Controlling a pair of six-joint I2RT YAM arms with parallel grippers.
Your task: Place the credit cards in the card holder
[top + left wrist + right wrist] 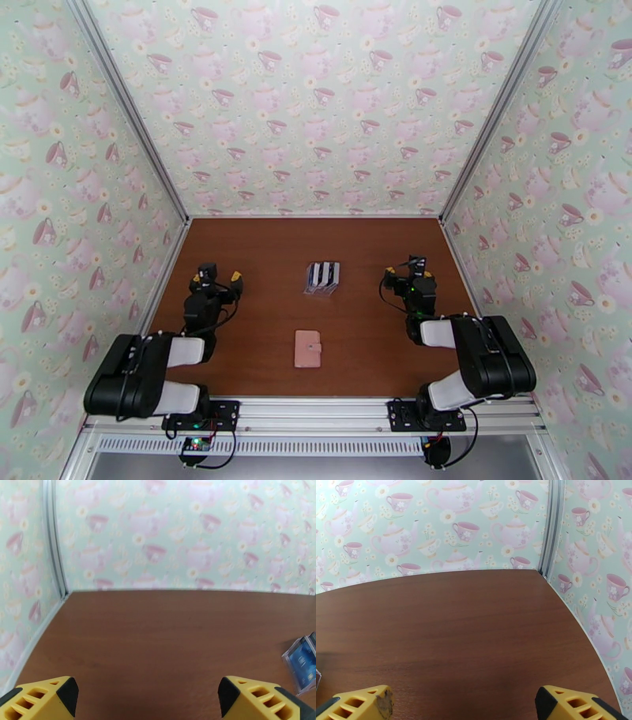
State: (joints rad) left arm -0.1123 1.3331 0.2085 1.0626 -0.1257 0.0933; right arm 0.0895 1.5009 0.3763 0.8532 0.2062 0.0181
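My left fingers [216,279] are spread wide and hold nothing, and they hover over the left part of the bench [261,245]. From my left wrist I see bare wood in front of them and, at the far right edge, a corner of the clear rack [302,665] with a blue card in it.

I see 3 risks from here. If my left fingers come to the rack from the side, they could push it, because it looks light and could slide or tip. The cards [322,276] stand very close together, so a wide grasp could take 2 at once, or a thin card could slip out and fall flat on the bench, where it is hard to lift. The pink card holder [308,348] is shut, and it is hardly bigger than 1 card. If 1 side does not hold it open, a card could catch on the edge and push the holder away.

There are 2 containers. The rack stands in the middle of the bench, toward the back wall, and holds black and white cards upright. I cannot count them. The card holder lies flat nearer to my bases, well apart from the rack, with its tab on the right. I cannot see inside it.

My right fingers [408,276] are also wide open and empty, over the right part of the bench.
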